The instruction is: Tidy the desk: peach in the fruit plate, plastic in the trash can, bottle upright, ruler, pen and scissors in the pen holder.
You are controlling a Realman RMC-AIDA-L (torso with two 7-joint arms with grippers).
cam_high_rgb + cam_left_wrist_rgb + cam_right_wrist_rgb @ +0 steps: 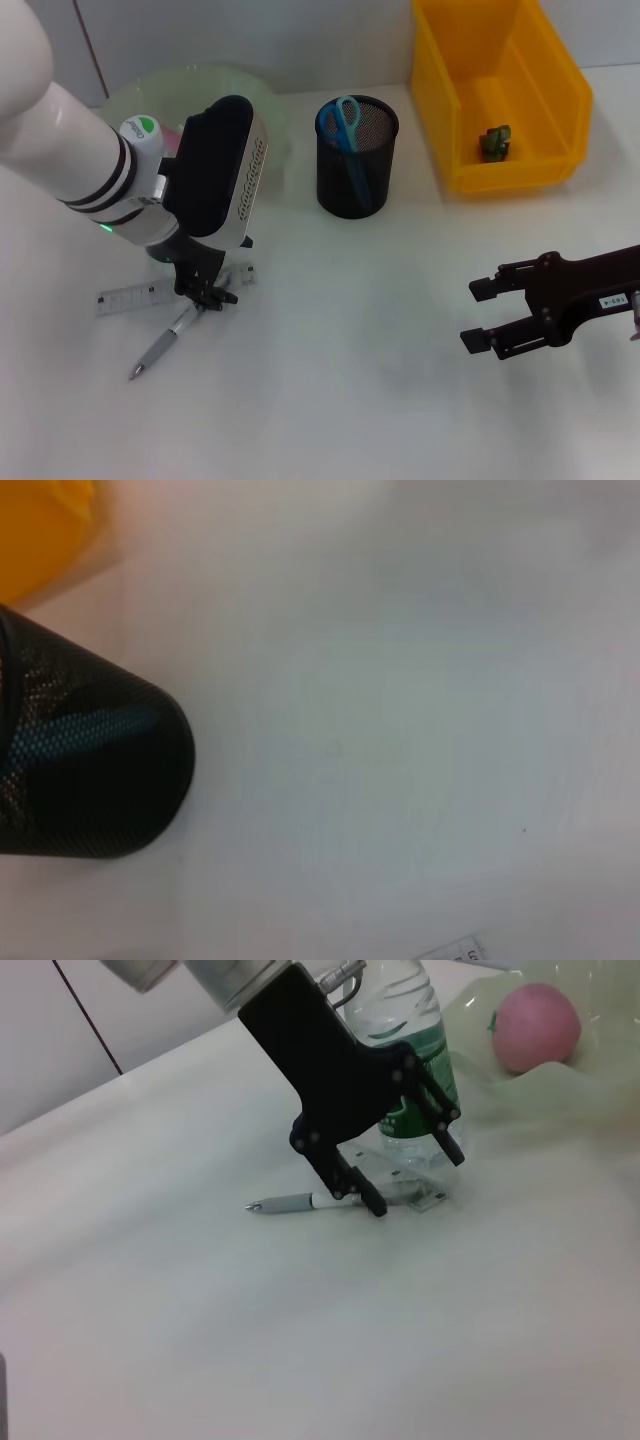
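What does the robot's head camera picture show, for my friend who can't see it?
The left gripper reaches down to a grey pen lying beside a clear plastic ruler on the white table. Behind stand a black mesh pen holder holding blue-handled scissors, and a yellow plastic bin. The open right gripper hovers apart.

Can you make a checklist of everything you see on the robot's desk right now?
Surface: white desk.
Peach: in the fruit plate.
Bottle: upright beside the plate.
Scissors: in the pen holder.
Pen: lying on the desk.
Ruler: flat on the desk.
Plastic: inside the yellow bin.
Left tool: open, low over the pen's rear end.
Right tool: open, holding nothing, above the desk.
Clutter: nothing seen.
Cables: nothing seen.
Surroundings: pale wall behind.
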